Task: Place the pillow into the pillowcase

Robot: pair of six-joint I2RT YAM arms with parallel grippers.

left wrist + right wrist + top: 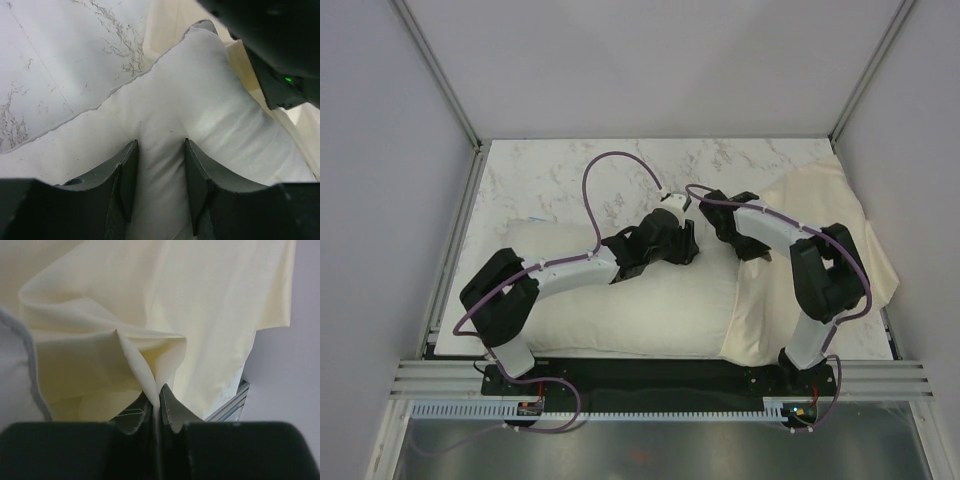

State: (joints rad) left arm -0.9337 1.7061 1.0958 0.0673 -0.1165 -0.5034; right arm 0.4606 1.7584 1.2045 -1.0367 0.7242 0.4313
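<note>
The plump off-white pillow [620, 310] lies lengthwise across the middle of the marble table. Its right end meets the limp cream pillowcase [810, 195], which is spread at the right and hangs over the table's right edge. My left gripper [686, 243] presses down on the pillow's far right part. In the left wrist view its jaws [161, 145] pinch a ridge of the pillow [200, 100]. My right gripper [748, 248] is at the pillowcase's left edge. In the right wrist view it [159, 390] is shut on a raised fold of the pillowcase [175, 300], and the pillow's edge [12, 365] shows at the left.
The marble tabletop [570, 175] is bare behind the pillow. Grey walls enclose it on three sides, with aluminium rails [450, 260] along the edges and the front. A purple cable [610, 160] arcs over the back. The right arm's black body [280, 45] is close beside the left gripper.
</note>
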